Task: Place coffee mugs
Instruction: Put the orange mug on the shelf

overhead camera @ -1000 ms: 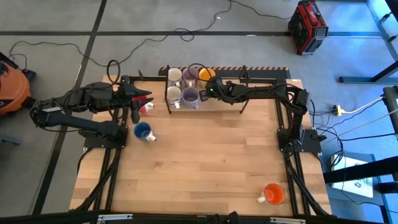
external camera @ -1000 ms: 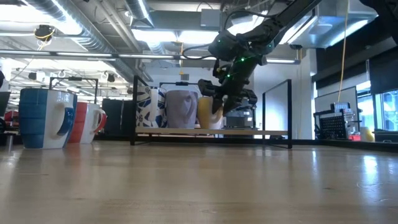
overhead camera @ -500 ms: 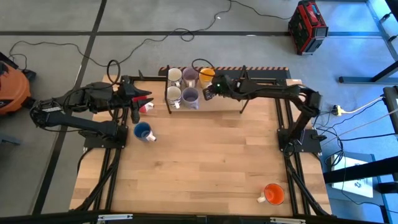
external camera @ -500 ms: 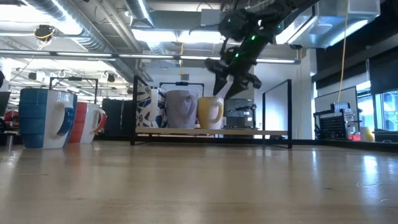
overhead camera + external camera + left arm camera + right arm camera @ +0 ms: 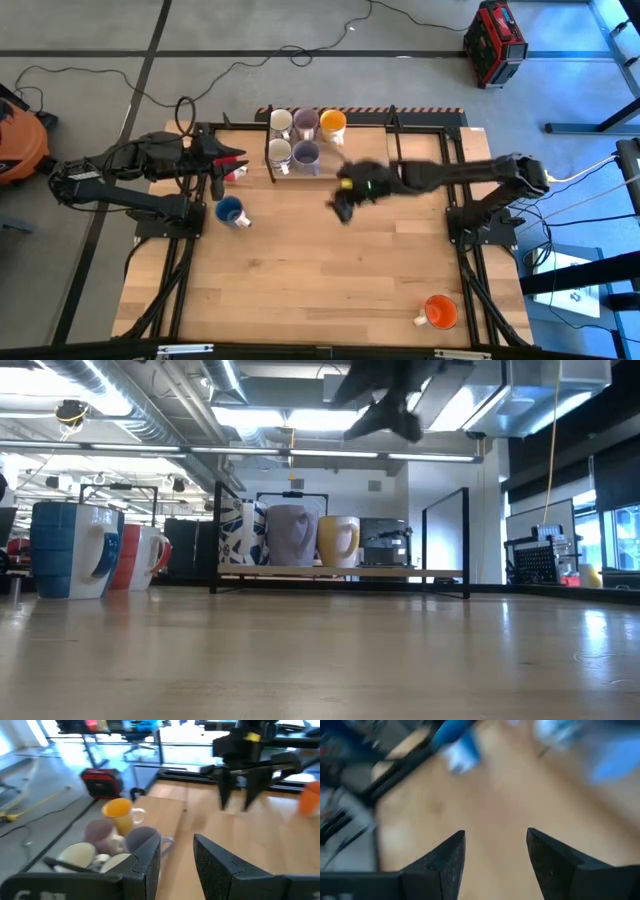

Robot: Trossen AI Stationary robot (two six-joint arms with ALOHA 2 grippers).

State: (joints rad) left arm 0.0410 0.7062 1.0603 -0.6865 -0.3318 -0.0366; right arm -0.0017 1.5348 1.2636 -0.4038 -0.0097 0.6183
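- High view: you see five mugs grouped in the rack (image 5: 268, 140) at the table's far edge: a cream mug (image 5: 281, 121), a lavender mug (image 5: 305, 121) and a yellow-orange mug (image 5: 332, 123) in the back row, then a second cream mug (image 5: 279, 152) and a second lavender mug (image 5: 306, 154) in front. Your right gripper (image 5: 343, 207) hangs over bare wood, near the rack but clear of it, carrying nothing. Your left gripper (image 5: 233, 157) waits at the table's left side, with the red mug (image 5: 231, 174) just beside it and the blue mug (image 5: 231, 211) a little nearer the front. The orange mug (image 5: 439, 311) sits alone, well apart, at the front right corner.
- Low view: the blue mug (image 5: 66, 550) and red mug (image 5: 138, 557) stand upright side by side on the left. On the rack's shelf (image 5: 340, 571) you can pick out a patterned mug, a lavender one and the yellow-orange one (image 5: 339, 541). A dark blurred arm part shows at the top edge.
- Left wrist view: your left fingers (image 5: 150, 860) are spread with nothing between them, looking toward the racked mugs; the other arm's gripper (image 5: 235, 800) hangs beyond, fingers parted.
- Right wrist view: your right fingers (image 5: 445, 855) are spread over bare wood, nothing held; a blurred blue shape (image 5: 460, 750) lies ahead.
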